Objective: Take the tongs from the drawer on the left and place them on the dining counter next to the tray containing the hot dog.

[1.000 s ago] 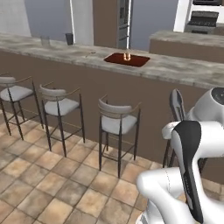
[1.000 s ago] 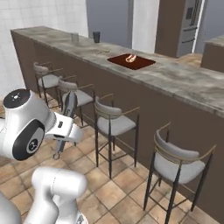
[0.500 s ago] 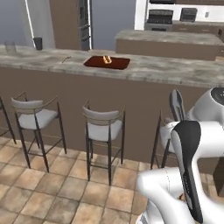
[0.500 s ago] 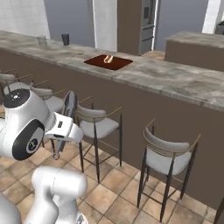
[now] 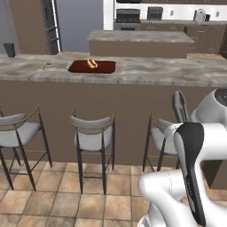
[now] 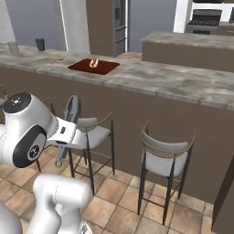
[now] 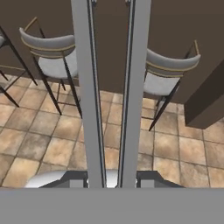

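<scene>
Gripper (image 7: 111, 183) closed on the tongs (image 7: 111, 87); in the hand view the two long grey metal arms run straight up from between the fingertips to the top of the frame, spreading apart toward the top, the gap between them narrow only at the bottom. In the left base view the tongs (image 5: 179, 105) stick up beside the white arm at the right edge of the frame; in the right base view the tongs (image 6: 72, 109) rise from the hand at the left, in front of the stools.

Dining counter (image 5: 168, 73) spans the frame: grey-beige marbled slab on a plain dark brown base. Same counter in the right base view (image 6: 183, 82) runs from upper left to right edge.

Tray (image 5: 76, 67), dark reddish-brown, flat, sits on the slab toward its left half, close to the far edge. Hot dog (image 5: 92, 63) lies inside the tray, near its middle. Right base view: tray (image 6: 104, 68) left of the slab's centre, hot dog (image 6: 93, 62) on it. Tongs held well apart from the tray, below slab height.

Dark cup (image 5: 9, 49) stands at the far left end of the slab.

Grey-seated bar stools (image 5: 92, 133) line the near side of the counter base on the tan tiled floor (image 5: 66, 199). Second counter (image 5: 139, 42) behind, stove (image 5: 128, 17) at the back wall.
</scene>
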